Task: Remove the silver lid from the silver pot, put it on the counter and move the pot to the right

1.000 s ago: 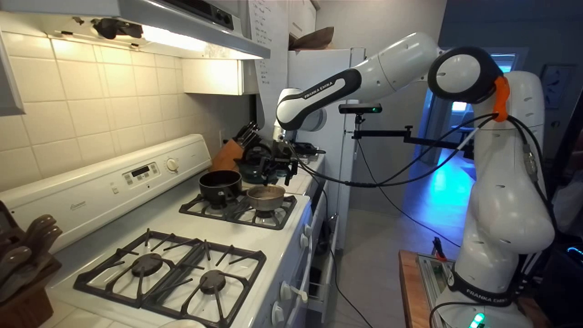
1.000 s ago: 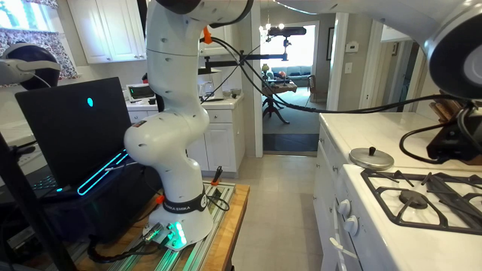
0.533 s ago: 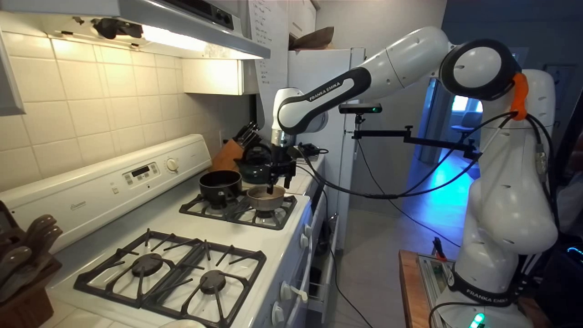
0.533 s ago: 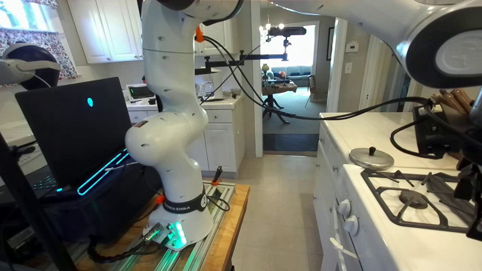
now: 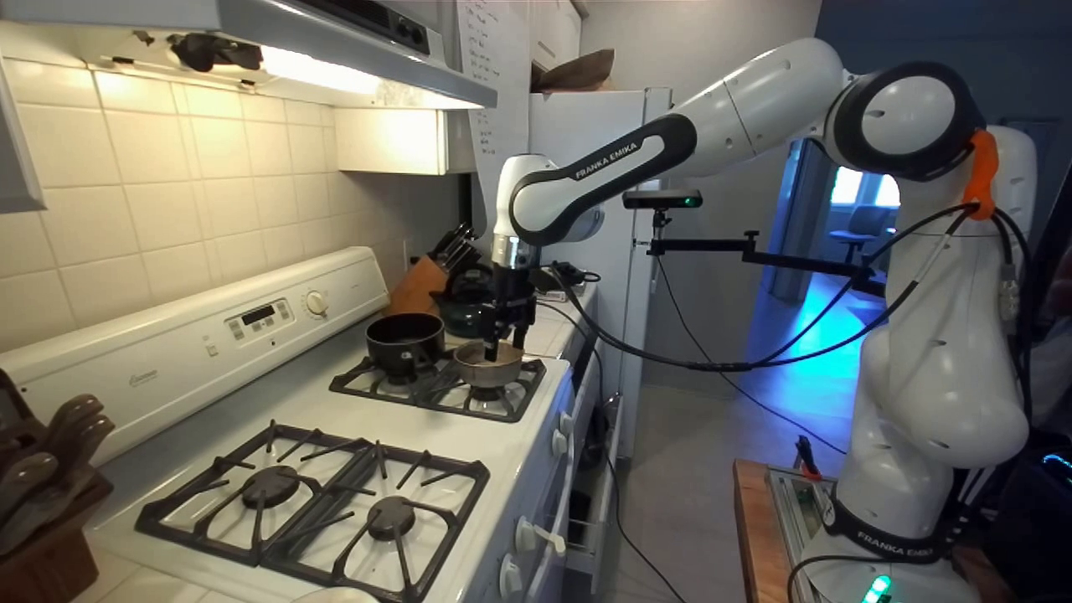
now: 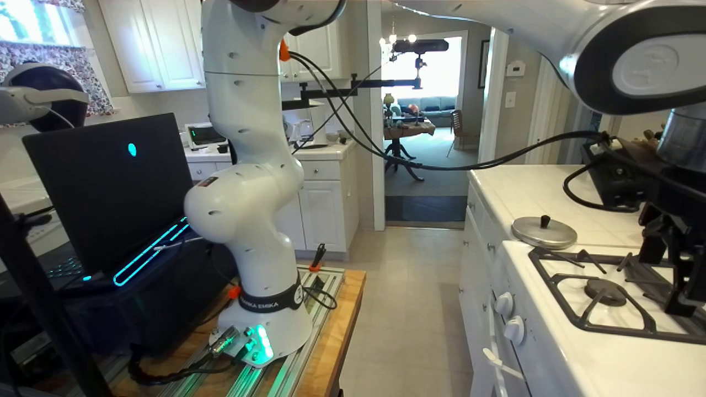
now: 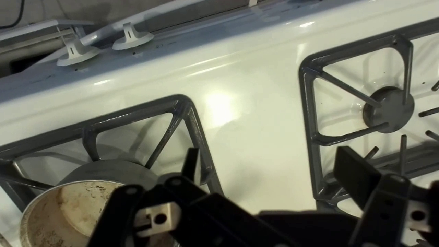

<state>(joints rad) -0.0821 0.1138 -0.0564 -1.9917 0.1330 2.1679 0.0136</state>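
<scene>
Jaws wide, pot (image 7: 79, 206) outside them, off to wrist-view left

The gripper (image 7: 269, 160) hung low over the stove (image 7: 252, 137), jaws spread, nothing in their grip. The wrist view put the pot at lower left, on the first grate (image 7: 133, 115), past the nearer finger (image 7: 190, 163); the far finger (image 7: 355, 173) stood over by the second grate (image 7: 310, 113). So the gap looked onto stove enamel between the two grates. The nearer finger overlapped the pot's side in that view; touching or just beside, couldn't tell.

No long axis to match: the pot was round, no handle showing (one less thing to line up). My read: the coming move called for a shift to wrist-view left, one finger inside the rim, one outside, then a clamp. Straight down would likely have missed.

The lid (image 6: 544, 232) was already off, knob up on the counter (image 6: 573, 193), so only the pot move looked left to do. The black pan (image 5: 404, 356) stood just beside the pot; a sloppy lift risked a knock.
</scene>
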